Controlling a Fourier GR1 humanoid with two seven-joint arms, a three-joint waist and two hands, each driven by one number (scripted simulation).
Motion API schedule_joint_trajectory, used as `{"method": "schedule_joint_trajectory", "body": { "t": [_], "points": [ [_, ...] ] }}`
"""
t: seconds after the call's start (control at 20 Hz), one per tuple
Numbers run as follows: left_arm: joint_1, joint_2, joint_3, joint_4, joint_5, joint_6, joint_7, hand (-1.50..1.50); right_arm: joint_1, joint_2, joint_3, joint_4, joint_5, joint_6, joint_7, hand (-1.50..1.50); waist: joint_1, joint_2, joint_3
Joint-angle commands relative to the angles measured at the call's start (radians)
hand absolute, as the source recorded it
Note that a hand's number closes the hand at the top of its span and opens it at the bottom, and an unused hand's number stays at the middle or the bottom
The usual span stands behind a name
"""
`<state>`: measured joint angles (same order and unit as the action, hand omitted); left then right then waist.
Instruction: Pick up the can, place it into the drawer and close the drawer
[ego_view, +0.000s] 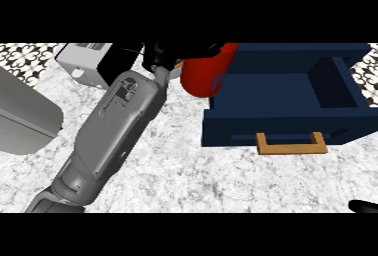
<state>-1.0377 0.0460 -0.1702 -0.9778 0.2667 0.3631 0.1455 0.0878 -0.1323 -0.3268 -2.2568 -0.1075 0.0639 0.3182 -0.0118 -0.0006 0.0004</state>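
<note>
left hand (164, 54) up at the top of the head view, black fingers curled round the upper end of the red can (204, 75), so it has hold of it. the can is lifted off the worktop (170, 175) and tilted, its lower end sitting right at the left rim of the open drawer (280, 127); hard to tell if it's touching the rim or just over it. blue marking on the can's side, too small to read. grey left forearm (111, 130) runs diagonally from the lower left up to the hand.

drawer is dark blue, pulled out, inside visible, with a divider wall toward the right. wooden handle (291, 145) on its front face, pointing toward the lower edge of the view. nothing seen inside the drawer's main compartment.

right hand (363, 206) only shows as a black sliver at the lower right corner, can't tell how its fingers are set.

white and black appliance (92, 62) at the top left behind the forearm, grey boxy object (26, 120) at the left edge. worktop is white-grey marble, patterned tile strip (29, 55) along the back.
</note>
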Motion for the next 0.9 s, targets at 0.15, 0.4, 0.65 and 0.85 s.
{"method": "schedule_joint_trajectory", "body": {
  "t": [0.15,0.4,0.65,0.85],
  "points": [
    [-0.225,-0.043,0.064,0.216,-0.023,-0.004,0.019,1.50,-0.040,0.009,0.011,0.060,0.021,-0.005,-0.039,-1.50,-0.012,0.007,0.000],
    [-0.328,-0.046,-0.025,0.297,0.038,0.088,0.037,1.50,-0.084,-0.032,-0.014,0.035,-0.013,-0.008,0.026,-1.50,-0.026,0.008,0.001],
    [-0.458,-0.046,-0.076,0.405,0.107,0.140,0.058,1.50,-0.124,-0.050,-0.016,0.080,-0.019,0.001,0.019,-1.50,-0.056,0.016,0.002],
    [-0.505,-0.046,-0.084,0.477,0.121,0.130,0.051,1.50,-0.025,-0.031,-0.011,-0.067,-0.048,0.016,0.072,-1.50,-0.063,0.010,0.002]
  ]
}}
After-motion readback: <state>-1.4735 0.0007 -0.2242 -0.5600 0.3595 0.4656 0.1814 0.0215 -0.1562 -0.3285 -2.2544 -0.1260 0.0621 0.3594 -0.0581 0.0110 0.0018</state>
